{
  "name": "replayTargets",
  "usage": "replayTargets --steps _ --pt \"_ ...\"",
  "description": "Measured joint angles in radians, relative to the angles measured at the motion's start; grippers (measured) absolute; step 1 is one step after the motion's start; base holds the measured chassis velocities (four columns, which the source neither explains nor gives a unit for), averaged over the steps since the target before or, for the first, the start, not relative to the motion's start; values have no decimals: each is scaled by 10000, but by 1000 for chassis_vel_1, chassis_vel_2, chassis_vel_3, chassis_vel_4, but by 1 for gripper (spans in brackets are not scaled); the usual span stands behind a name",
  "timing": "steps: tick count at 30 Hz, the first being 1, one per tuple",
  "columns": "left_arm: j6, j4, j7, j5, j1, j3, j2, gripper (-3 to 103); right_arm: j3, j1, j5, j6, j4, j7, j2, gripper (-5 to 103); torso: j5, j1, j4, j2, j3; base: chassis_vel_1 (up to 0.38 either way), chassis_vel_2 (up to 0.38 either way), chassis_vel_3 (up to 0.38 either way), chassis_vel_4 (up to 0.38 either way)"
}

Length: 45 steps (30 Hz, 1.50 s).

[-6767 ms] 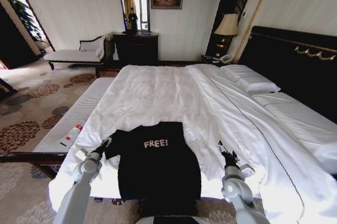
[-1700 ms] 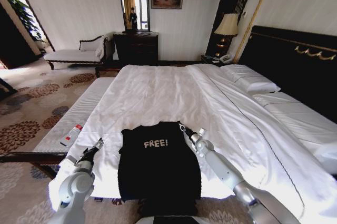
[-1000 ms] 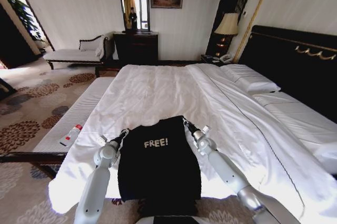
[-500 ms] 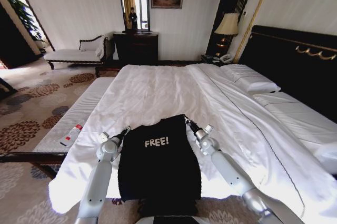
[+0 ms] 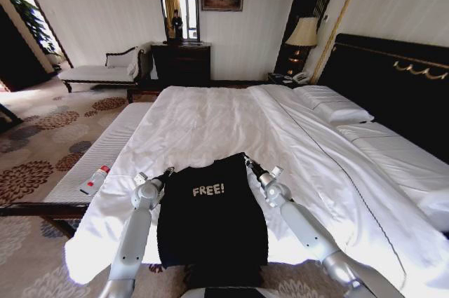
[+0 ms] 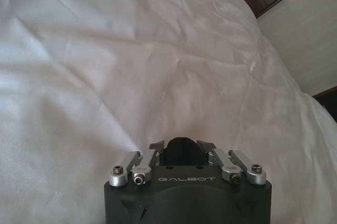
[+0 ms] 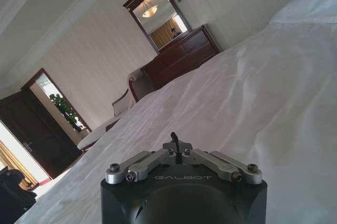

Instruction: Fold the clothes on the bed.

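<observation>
On the bed: the T-shirt (image 5: 210,217) lies flat near the foot edge, chest side up, the white "FREE!" lettering readable, its hem hanging toward the robot.
T-shirt shape: both sleeves are tucked in, so it reads as a tall black rectangle; its upper right corner rises a little off the sheet.
Bed (image 5: 210,123): white sheets with soft creases, pillows (image 5: 335,106) along the dark headboard (image 5: 393,80) on the right.
Left gripper (image 5: 167,173): at the shirt's upper left corner, touching the edge of the fabric — in the left wrist view (image 6: 181,149) the fingers are drawn together around a small lump of black cloth.
Right gripper (image 5: 247,163): at the shirt's upper right corner, where the fabric is lifted; in the right wrist view (image 7: 175,142) the fingers meet on a thin sliver of black cloth.
Arms: both reach forward from the robot, one along each side of the shirt.
Bench (image 5: 98,154): just beside the bed's left side, with a small white bottle with a red cap (image 5: 94,180) lying on it.
Room behind: a dark dresser (image 5: 181,61) under a mirror (image 5: 178,7), a chaise (image 5: 98,70) to its left, a lamp (image 5: 303,33) on the nightstand — all well apart from the shirt.
</observation>
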Motion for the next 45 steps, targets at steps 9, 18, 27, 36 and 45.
replayTargets --steps 9,18,27,36,45 --pt "-13 54 108 25 -51 -13 77 3 34 -58 -44 18 93 -34 -57 0 0 0 -1 0 0 0 0 0 0" --pt "-13 -473 419 156 -591 93 1248 3 300 -499 251 -5 1227 54 -695 0 -1 -1 -3 0 0 0 0 0 0" --pt "-344 -897 1033 -37 -1428 452 2644 3 232 46 892 239 2355 71 -1270 0 0 -1 -2 0 0 0 0 0 0" --pt "-441 -1165 1034 -1044 -2751 846 3387 3 -1104 2609 2161 382 2689 349 -1532 0 2 1 1 -1 1 0 0 0 0" --pt "-701 -235 1205 -1192 -4181 1902 3416 3 -2224 4167 2241 429 1191 326 -1138 0 2 3 0 -2 1 0 0 0 0"
